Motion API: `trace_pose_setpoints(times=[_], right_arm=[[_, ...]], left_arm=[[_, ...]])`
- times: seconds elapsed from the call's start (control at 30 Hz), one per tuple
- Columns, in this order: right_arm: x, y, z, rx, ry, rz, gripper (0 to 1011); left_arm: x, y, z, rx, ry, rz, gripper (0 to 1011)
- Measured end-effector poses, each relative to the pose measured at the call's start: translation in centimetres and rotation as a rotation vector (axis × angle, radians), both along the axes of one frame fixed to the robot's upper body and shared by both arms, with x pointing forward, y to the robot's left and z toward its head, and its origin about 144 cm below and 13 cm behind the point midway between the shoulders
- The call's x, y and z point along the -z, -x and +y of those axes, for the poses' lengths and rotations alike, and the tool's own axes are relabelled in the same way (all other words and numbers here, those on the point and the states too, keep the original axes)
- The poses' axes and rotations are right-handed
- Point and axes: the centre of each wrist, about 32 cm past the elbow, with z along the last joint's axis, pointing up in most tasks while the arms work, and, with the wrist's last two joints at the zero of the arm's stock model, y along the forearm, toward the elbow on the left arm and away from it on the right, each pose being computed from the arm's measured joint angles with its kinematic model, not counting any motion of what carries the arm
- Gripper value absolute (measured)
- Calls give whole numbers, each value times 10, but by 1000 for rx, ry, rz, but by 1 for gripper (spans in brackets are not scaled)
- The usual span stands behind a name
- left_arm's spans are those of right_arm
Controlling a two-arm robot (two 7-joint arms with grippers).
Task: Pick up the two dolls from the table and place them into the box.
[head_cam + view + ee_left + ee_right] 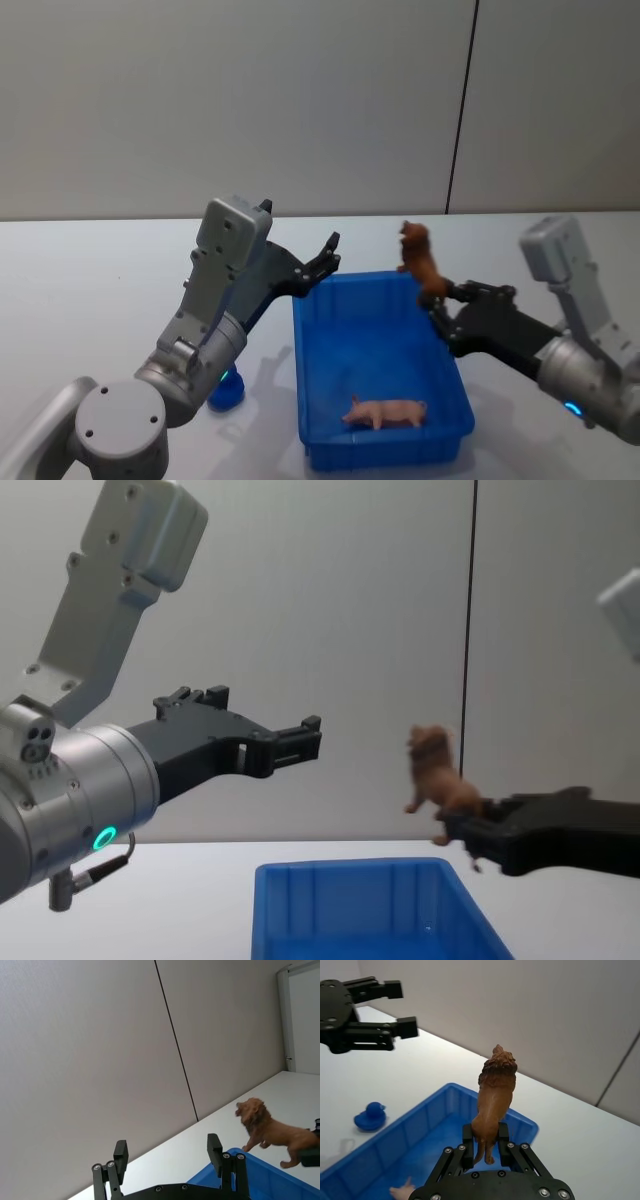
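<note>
Found the box [300, 340] on the table [100, 290]. Spotted the pig doll [385, 411] inside, near end. Saw the lion doll [418, 260] above the far right corner, pinched in the right gripper [436, 298]. Caught the left gripper [330, 252] above the far left corner, duck toy [226, 393] just left of the box.

Lion doll [418, 262]: reddish-brown, darker mane. Pig doll [386, 411]: pale pink. Box [385, 452]: bright blue, plain. Duck [227, 392]: approx same blue. Tabletop [90, 290]: white, no pattern. Left gripper [330, 255] & right gripper [434, 299]: black w/ silver screws. Arms [225, 260]: grey, teal light ring [103, 837]. Wall [250, 100]: grey-beige, dark vertical seam.
</note>
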Motion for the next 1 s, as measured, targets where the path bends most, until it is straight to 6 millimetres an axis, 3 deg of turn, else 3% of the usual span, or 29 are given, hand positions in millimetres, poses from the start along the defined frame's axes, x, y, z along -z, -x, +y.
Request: trace_pose_setpoints(times=[0.23, 0.33, 0.53, 0.6, 0.8, 1.0], right_arm=[[-1, -11, 13, -52, -1, 33, 389], [0, -16, 16, -63, 1, 47, 527], [0, -21, 17, -64, 4, 56, 683], [1, -21, 15, -61, 5, 57, 783], [2, -20, 5, -34, 4, 55, 937], [6, -11, -11, 1, 4, 50, 1001]], left_arm=[[0, 0, 0, 0, 0, 0, 1001], [0, 0, 0, 0, 0, 0, 1001], [0, 0, 0, 0, 0, 0, 1001], [0, 0, 0, 0, 0, 0, 1001], [0, 0, 0, 0, 0, 0, 1001], [0, 0, 0, 0, 0, 0, 1001]])
